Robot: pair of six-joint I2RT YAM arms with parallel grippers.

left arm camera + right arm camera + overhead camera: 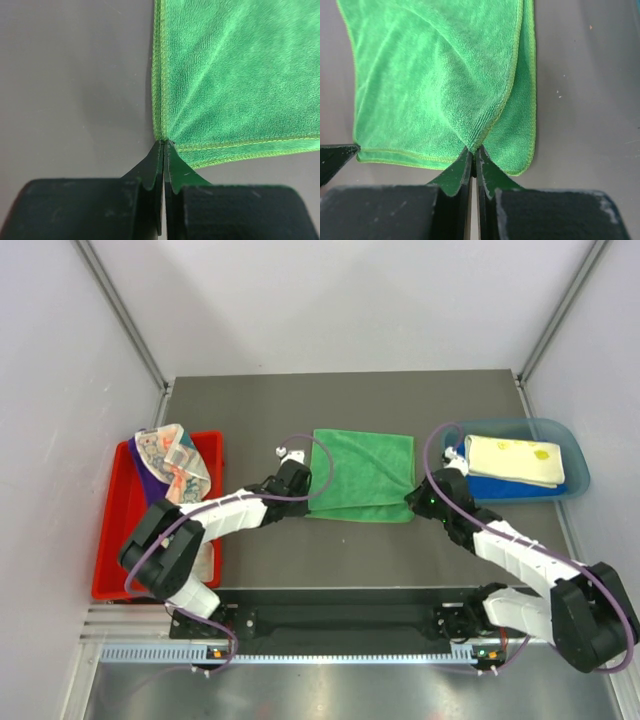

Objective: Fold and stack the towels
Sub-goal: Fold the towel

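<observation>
On grey table (300,555), pale walls (330,300) around | left gripper (164,145) and right gripper (474,150) each clamp a near corner of green towel (362,475)

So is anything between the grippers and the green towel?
Nothing visible: the left gripper and right gripper are each shut directly on a near corner of the flat green cloth towel.

A robotics lab test cell: plain white panels (350,300) on metal struts (120,310) enclose a grey desk (340,400); left arm (215,515) and right arm (510,550) are bolted to an aluminium rail (340,652) at bottom.
</observation>
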